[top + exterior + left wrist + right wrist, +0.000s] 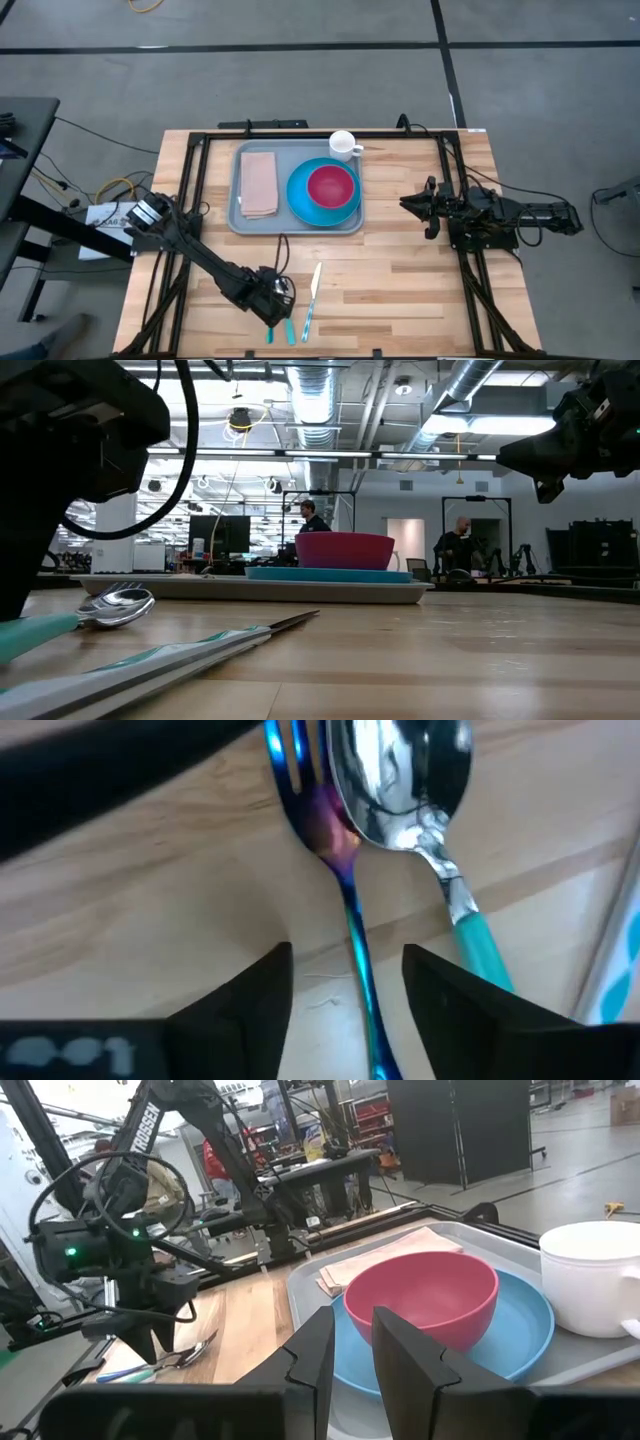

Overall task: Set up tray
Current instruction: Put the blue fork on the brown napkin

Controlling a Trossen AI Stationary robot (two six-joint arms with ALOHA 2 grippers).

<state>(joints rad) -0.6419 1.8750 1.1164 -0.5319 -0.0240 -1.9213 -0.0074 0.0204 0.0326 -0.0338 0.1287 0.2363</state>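
Note:
The light-grey tray (240, 218) lies at the table's far middle. On it are a tan napkin (259, 183) and a blue plate (300, 205) with a red bowl (330, 186). A white mug (343, 145) stands at its far right corner. Near the front edge lie a blue-shimmering fork (322, 820), a teal-handled spoon (400, 780) and a knife (312, 290). My left gripper (347, 950) points down over them, open, one finger on each side of the fork's handle without touching it. My right gripper (353, 1340) hovers at the table's right, with a narrow gap and nothing in it.
Bare wooden tabletop lies between the tray and the cutlery and across to the right arm. Black frame rails (190, 180) run along the table's left, right and far sides. People stand in the room beyond the table in the low view.

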